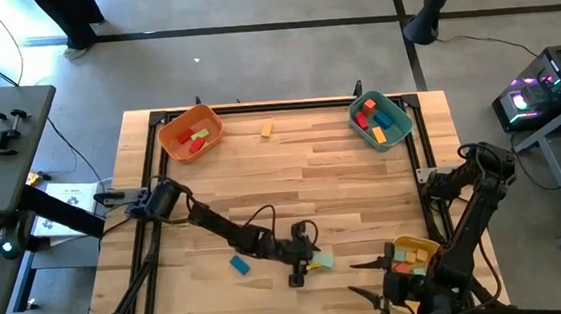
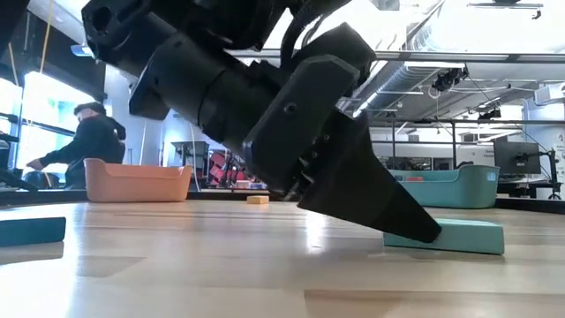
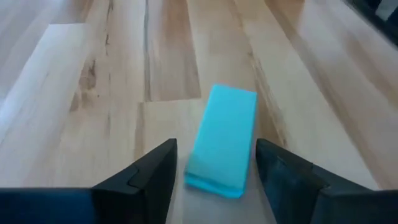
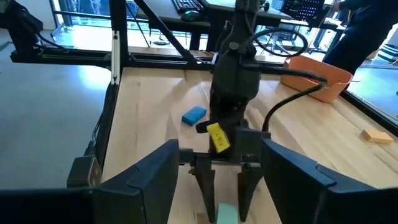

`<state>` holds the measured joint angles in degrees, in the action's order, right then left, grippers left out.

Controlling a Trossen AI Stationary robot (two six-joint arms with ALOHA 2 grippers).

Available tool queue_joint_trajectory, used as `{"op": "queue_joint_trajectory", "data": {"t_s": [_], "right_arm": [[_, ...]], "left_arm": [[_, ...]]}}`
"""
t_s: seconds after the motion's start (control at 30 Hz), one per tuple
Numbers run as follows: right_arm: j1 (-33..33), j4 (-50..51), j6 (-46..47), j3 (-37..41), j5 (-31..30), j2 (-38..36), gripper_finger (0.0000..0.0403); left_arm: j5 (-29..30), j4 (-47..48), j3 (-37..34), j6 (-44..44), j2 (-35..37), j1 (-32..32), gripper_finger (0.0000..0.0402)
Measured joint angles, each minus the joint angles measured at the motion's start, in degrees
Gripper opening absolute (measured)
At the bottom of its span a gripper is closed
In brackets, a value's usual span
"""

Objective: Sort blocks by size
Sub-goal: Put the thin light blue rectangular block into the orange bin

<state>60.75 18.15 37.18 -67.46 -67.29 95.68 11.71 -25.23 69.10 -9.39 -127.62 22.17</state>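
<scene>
A teal bar-shaped block [image 3: 222, 140] lies flat on the wooden table, near the front edge. My left gripper [image 3: 216, 163] is open and low over the table. Its two fingers stand on either side of the block's near end, with a gap showing on each side. The high view shows this gripper [image 1: 307, 265] just left of the block [image 1: 322, 262]. A blue block [image 1: 240, 264] lies further left, and a small orange block [image 1: 266, 129] sits at the far side. My right gripper [image 1: 366, 279] hovers open at the front right, with nothing between its fingers.
An orange bin [image 1: 190, 134] at the far left and a teal bin [image 1: 380, 119] at the far right hold blocks. A yellow bin [image 1: 414, 254] with blocks stands beside the right arm. A black frame runs along the table's edges. A person stands beyond the table [image 2: 93, 141].
</scene>
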Motion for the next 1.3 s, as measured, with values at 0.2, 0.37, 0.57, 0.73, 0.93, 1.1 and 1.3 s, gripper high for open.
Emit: {"op": "queue_joint_trajectory", "data": {"t_s": [0.2,0.37,0.57,0.73,0.93,1.1,1.3], "right_arm": [[0.0,0.07,0.19,0.02,0.17,0.02,0.0218],[0.15,0.11,0.32,0.02,2.12,0.02,0.0218],[-0.06,0.4,0.34,0.48,2.48,0.04,0.0218],[-2.53,0.62,0.02,2.89,2.42,0.07,0.0218],[-11.15,2.36,0.3,7.98,8.68,0.07,0.0218],[-19.18,2.5,0.19,12.25,16.9,0.07,0.0218],[-26.92,2.89,-8.05,12.92,19.65,-0.05,0.0218]], "left_arm": [[1.98,-6.69,0.11,-3.67,-3.69,1.48,0.016],[6.73,-4.04,0.14,-4.11,-2.43,2.77,0.0105],[14.39,8.82,-0.07,-7.38,9.84,2.18,0.0094],[31.77,39.02,0.09,-7.05,26.58,-0.32,0.0094],[35.34,75.42,-0.07,-20.79,37.41,-17.62,0.0094],[30.02,86.48,-0.09,-23.28,39.44,-32.55,0.0094],[27.95,88.1,-0.11,-20.79,39.4,-44.55,0.0094]]}}
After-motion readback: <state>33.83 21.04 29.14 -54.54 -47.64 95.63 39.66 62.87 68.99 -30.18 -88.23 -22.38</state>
